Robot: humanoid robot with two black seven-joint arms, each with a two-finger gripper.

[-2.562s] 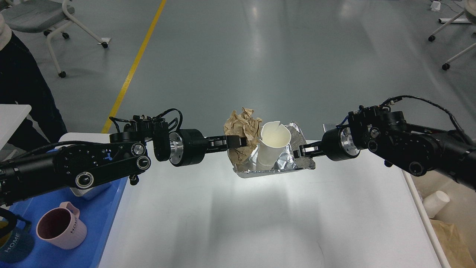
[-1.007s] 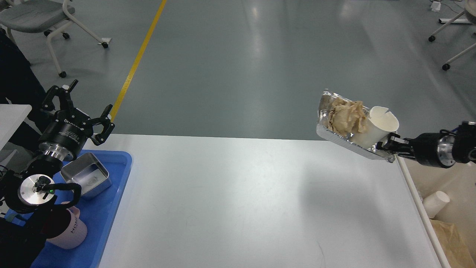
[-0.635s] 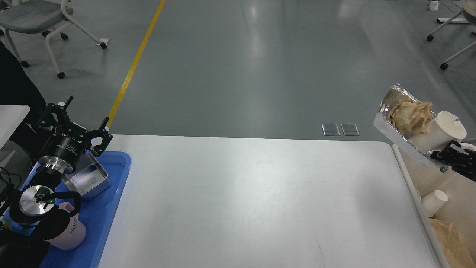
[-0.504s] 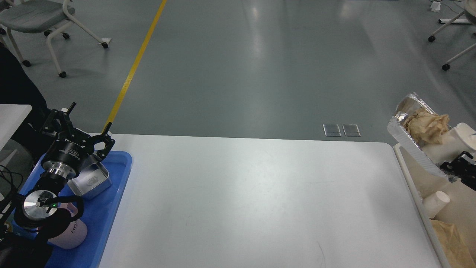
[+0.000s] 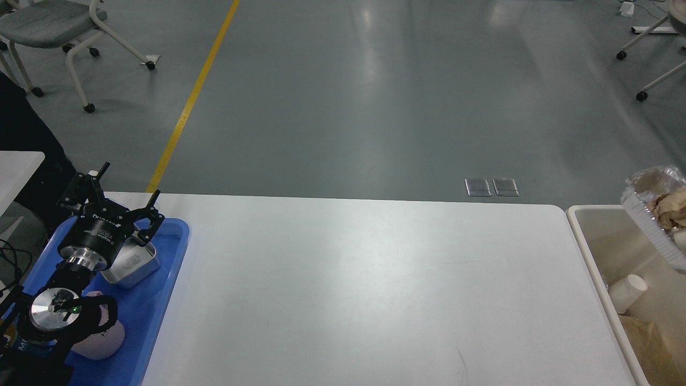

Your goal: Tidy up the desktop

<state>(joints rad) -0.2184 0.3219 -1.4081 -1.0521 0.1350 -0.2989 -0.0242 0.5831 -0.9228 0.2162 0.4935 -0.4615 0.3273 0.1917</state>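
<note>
1. The surface is big and white and fills the middle of the view.
2. Nothing is seen lying on its bare top.
3. The left pincer is at about 9 o'clock, over the blue tray.
4. Its fingers are spread wide and hold nothing.
5. A metal box sits in the tray right under that pincer.
6. A pink mug sits in the tray too, nearer the robot, partly hidden by the arm.
7. The right pincer is out of view, so nobody can tell if it is open or closed.
8. At about 3 o'clock, a foil tray with brown paper in it tilts over the bin.
9. It is cut off by the edge of the view, so it is not clear what holds it.
10. A white cup already lies in the bin.
11. The bin stands just beside the right end of the surface, so the right arm is the nearer one.
12. The foil tray's long side runs from far-left to near-right.
13. It looks like the trash is about to go in, and the job is nearly done.
14. The left pincer is well apart from the bin, at the other end.
</note>
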